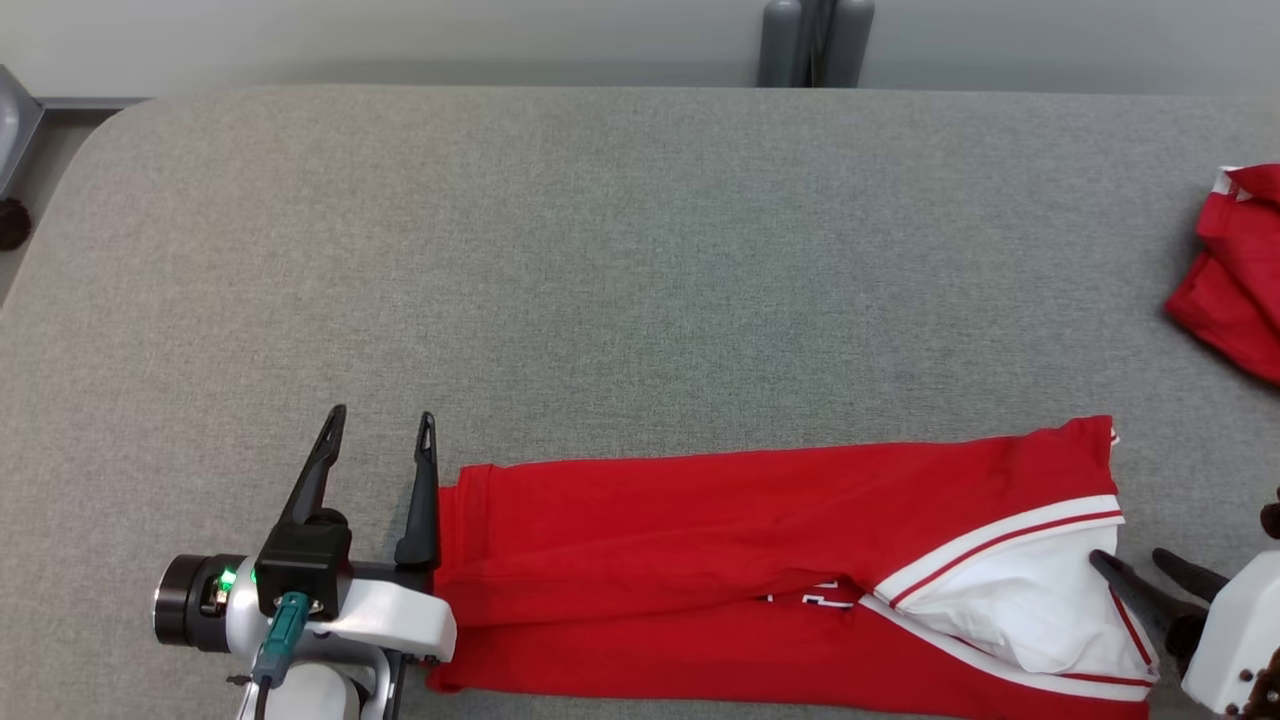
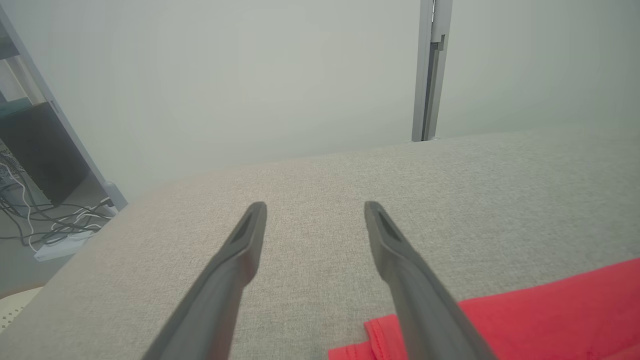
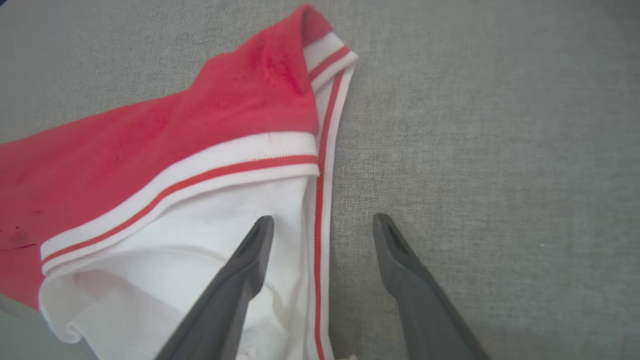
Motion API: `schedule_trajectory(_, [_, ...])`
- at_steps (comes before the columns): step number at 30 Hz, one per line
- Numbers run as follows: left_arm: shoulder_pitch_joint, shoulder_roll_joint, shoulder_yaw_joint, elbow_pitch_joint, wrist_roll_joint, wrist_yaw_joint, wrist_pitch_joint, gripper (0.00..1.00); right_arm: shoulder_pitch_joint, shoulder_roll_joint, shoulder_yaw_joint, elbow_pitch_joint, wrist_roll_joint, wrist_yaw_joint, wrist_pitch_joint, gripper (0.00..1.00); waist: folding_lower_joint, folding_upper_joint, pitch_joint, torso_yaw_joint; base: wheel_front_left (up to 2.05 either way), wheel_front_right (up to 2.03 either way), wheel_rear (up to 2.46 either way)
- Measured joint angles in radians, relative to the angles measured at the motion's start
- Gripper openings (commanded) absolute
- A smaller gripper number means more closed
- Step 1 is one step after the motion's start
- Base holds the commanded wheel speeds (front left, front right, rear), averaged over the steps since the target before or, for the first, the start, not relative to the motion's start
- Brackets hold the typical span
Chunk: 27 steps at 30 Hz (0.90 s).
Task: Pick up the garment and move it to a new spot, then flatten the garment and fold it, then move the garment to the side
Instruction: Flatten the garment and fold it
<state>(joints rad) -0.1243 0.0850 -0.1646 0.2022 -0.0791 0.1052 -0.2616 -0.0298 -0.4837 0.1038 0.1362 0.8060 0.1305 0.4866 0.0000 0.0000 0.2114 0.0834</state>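
Fingers (image 1: 422,500) of the left gripper (image 1: 382,415) stand wide and empty, the garment (image 1: 750,530) hem (image 2: 372,332) just beside the inner one. The right gripper (image 1: 1128,556), equally wide, straddles its striped edge (image 3: 320,210). The cloth looks soft, light and limp, so pinching the end corners seems best.

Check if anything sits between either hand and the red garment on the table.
Nothing visible does. The open left hand sits right beside the garment at its hem end. The open right hand is at the collar end, one finger over the white fabric. A second red garment lies apart at the table edge, far right.
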Motion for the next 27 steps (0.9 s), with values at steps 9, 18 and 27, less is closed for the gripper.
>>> schedule_trajectory(9, [-0.02, -0.007, 0.012, 0.002, 0.029, -0.016, 0.0, 1.0, -0.056, -0.075, 0.089, 0.028, 0.111, 0.0, 0.023, 1.0, 0.0, 0.0, 0.034, 0.03, 0.0, 0.0, 0.0])
schedule_trajectory(18, [-0.022, -0.007, 0.015, 0.003, 0.052, -0.025, 0.0, 1.0, -0.12, -0.117, 0.225, 0.069, 0.185, -0.001, -0.034, 1.0, 0.0, 0.0, 0.036, 0.053, 0.0, 0.0, 0.0])
schedule_trajectory(27, [-0.021, -0.007, 0.015, 0.011, 0.054, -0.026, 0.0, 1.0, -0.172, -0.113, 0.339, 0.086, 0.236, -0.001, -0.078, 0.0, 0.0, 0.0, 0.021, 0.055, 0.0, 0.0, 0.0])
